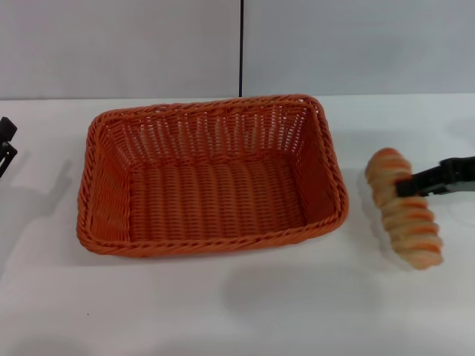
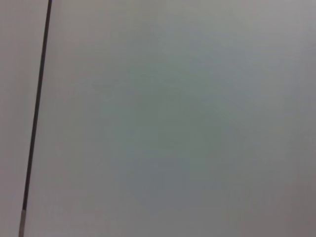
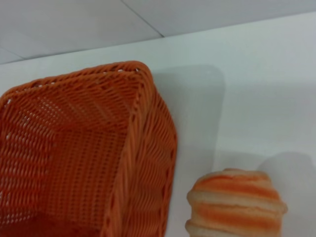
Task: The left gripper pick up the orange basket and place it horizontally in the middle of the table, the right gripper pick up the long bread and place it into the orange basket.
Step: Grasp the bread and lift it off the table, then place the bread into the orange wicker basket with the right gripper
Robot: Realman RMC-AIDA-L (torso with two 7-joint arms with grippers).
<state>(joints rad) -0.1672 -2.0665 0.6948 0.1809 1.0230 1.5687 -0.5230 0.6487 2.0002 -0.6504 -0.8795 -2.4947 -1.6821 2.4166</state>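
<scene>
The orange basket lies lengthwise across the middle of the white table, and it is empty. To its right is the long bread, tan with orange stripes, with my right gripper reaching in from the right edge and closing across its upper half. The bread looks slightly raised off the table. In the right wrist view the basket's corner and the bread's end sit side by side with a gap between them. My left gripper is at the far left edge, away from the basket.
A pale grey wall with a dark vertical seam stands behind the table. The left wrist view shows only that wall and the seam. Bare tabletop lies in front of the basket.
</scene>
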